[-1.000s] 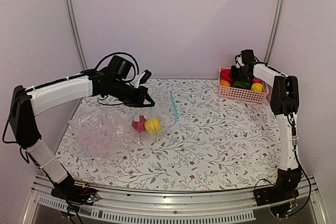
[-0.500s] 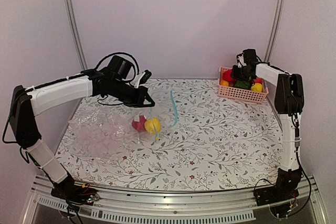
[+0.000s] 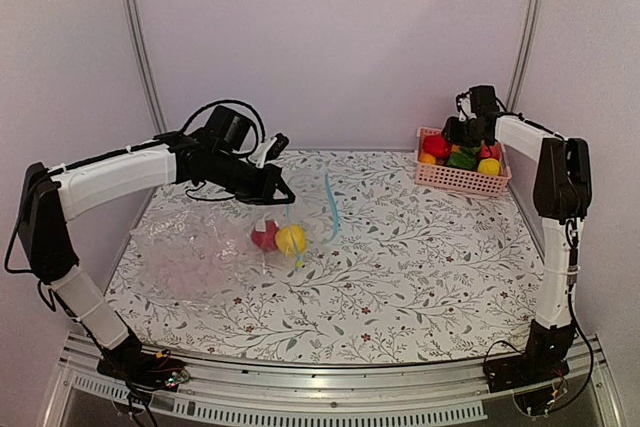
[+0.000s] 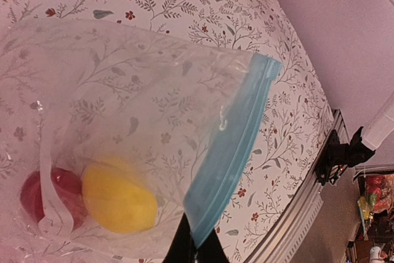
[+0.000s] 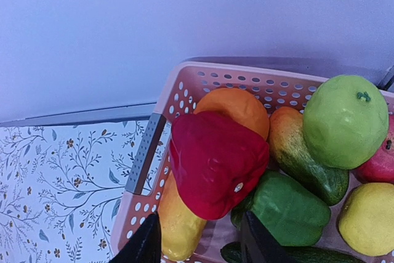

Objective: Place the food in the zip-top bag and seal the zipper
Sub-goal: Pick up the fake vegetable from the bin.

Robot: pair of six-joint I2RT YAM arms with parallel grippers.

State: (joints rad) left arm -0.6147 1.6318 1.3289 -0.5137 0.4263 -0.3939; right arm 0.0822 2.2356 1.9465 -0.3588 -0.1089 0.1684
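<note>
My left gripper [image 3: 283,192] is shut on the zip-top bag [image 3: 300,222] at one end of its blue-teal zipper [image 3: 331,205] and holds the mouth up off the table. In the left wrist view the gripper [image 4: 196,247] pinches the zipper [image 4: 233,149]. A yellow fruit [image 4: 117,198] and a red fruit [image 4: 37,192] lie inside the bag [image 4: 141,103]. My right gripper [image 3: 468,137] is open over the pink basket [image 3: 450,182]. In the right wrist view the gripper [image 5: 200,244] is just above a red pepper [image 5: 215,161], apart from it.
The basket [image 5: 184,90] also holds an orange [image 5: 237,106], a yellow fruit [image 5: 178,226], a green pepper [image 5: 289,207], a green apple [image 5: 345,121] and a lemon [image 5: 369,220]. Other crinkled clear plastic [image 3: 185,247] lies at the table's left. The back wall is close behind the basket.
My right gripper has shifted a little right and higher over the basket. The left arm and the bag have not moved.
</note>
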